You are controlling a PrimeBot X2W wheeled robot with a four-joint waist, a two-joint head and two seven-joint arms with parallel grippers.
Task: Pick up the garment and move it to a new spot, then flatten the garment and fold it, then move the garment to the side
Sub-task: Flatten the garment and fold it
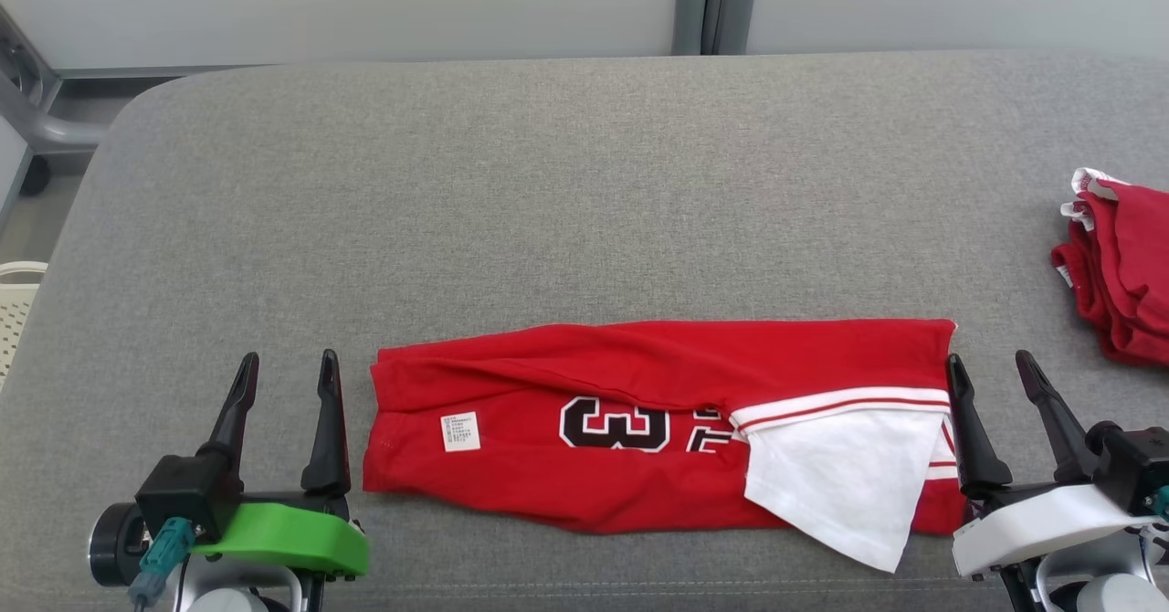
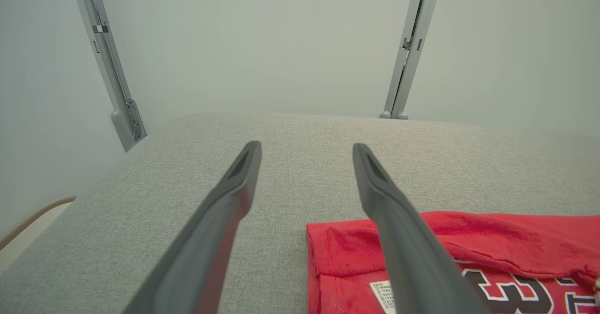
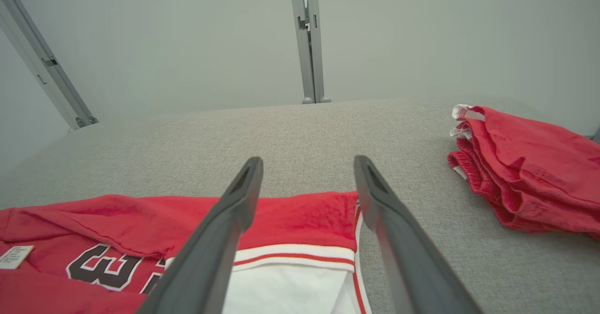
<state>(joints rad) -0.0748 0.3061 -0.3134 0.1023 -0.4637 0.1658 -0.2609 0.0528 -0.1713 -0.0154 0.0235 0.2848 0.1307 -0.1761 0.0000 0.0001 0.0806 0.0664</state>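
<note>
The garment (image 1: 639, 429) is a red jersey with black-and-white numerals, a small white label and a white panel at its right end. It lies folded into a long strip near the front of the grey padded table (image 1: 584, 183). My left gripper (image 1: 288, 370) stands open just off the strip's left end, nothing between its fingers; in the left wrist view the gripper (image 2: 307, 152) points past the garment's corner (image 2: 347, 253). My right gripper (image 1: 991, 365) is open at the strip's right end; in its wrist view the gripper (image 3: 307, 164) hovers over the garment's edge (image 3: 300, 215).
A pile of folded red clothes (image 1: 1119, 265) sits at the table's right edge, also seen as the red pile (image 3: 525, 173) in the right wrist view. A pale wall with grey uprights (image 1: 712, 0) stands behind the table. A white basket (image 1: 14, 306) shows at far left.
</note>
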